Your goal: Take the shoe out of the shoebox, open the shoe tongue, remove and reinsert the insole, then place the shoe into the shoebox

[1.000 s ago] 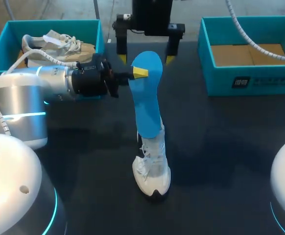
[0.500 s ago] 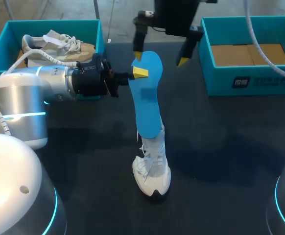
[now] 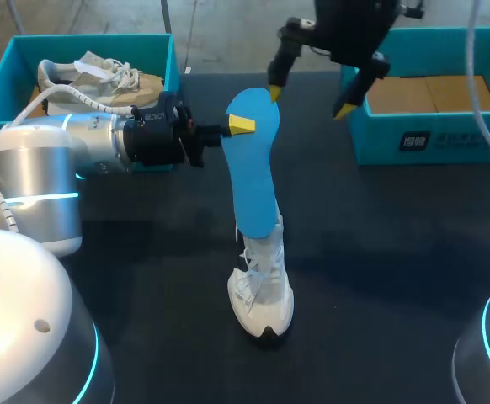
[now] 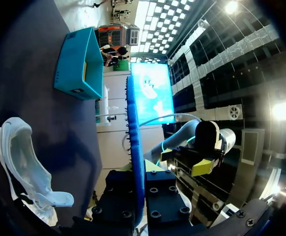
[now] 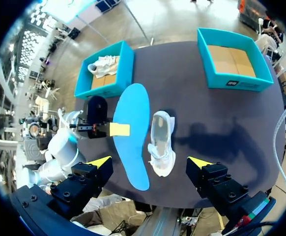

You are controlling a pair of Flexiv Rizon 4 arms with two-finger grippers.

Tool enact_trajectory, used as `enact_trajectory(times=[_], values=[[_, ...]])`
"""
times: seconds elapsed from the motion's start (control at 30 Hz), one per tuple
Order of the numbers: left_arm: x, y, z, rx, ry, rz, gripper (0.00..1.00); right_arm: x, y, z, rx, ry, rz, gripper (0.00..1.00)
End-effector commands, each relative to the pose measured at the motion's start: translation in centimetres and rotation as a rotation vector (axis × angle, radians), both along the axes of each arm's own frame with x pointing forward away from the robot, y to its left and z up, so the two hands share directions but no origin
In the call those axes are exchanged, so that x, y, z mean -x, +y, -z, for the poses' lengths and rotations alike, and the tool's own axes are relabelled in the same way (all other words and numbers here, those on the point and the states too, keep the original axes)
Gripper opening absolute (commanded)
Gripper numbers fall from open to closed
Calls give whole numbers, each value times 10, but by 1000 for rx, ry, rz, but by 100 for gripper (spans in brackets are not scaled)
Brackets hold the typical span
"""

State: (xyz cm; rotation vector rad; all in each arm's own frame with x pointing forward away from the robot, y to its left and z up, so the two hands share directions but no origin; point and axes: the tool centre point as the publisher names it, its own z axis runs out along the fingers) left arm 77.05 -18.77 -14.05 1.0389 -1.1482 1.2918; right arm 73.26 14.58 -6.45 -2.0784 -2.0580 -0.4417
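Blue foam, the insole [image 3: 253,177] is pinched near one end between the yellow-tipped fingers of the left gripper [image 3: 243,124], which comes at it from the side, so its long axis runs across the fingers and down towards the robot. In the left wrist view the insole [image 4: 134,147] stands edge-on, straight out of the closed fingers. Below its free end the white shoe [image 3: 262,282] sits sole-down on the table, its length roughly in line with the insole's. In the head view the lower end overlaps the shoe's mouth, but I cannot tell whether it touches. My judgement is that reinsertion turns on sliding that free end down into the opening, and the left arm is plainly the nearer. The right gripper [image 3: 310,99] hangs high beyond the held end, fingers spread wide and holding nothing, just beside the teal shoebox [image 3: 430,143].
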Motion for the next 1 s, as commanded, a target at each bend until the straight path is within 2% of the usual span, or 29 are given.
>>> enact_trajectory(times=[0.03,0.17,0.4,0.83,1.0], values=[[0,0,1,0,-1,-1,0,-1,-12,8,-247,9,-16,100],[0,0,1,0,-1,-1,0,-2,-16,11,-270,23,-22,100],[0,0,1,0,-1,-1,0,-3,-27,20,-402,26,-41,100],[0,0,1,0,-1,-1,0,-3,-42,37,-527,18,-61,100],[0,0,1,0,-1,-1,0,-5,-46,45,-613,6,-61,100]])
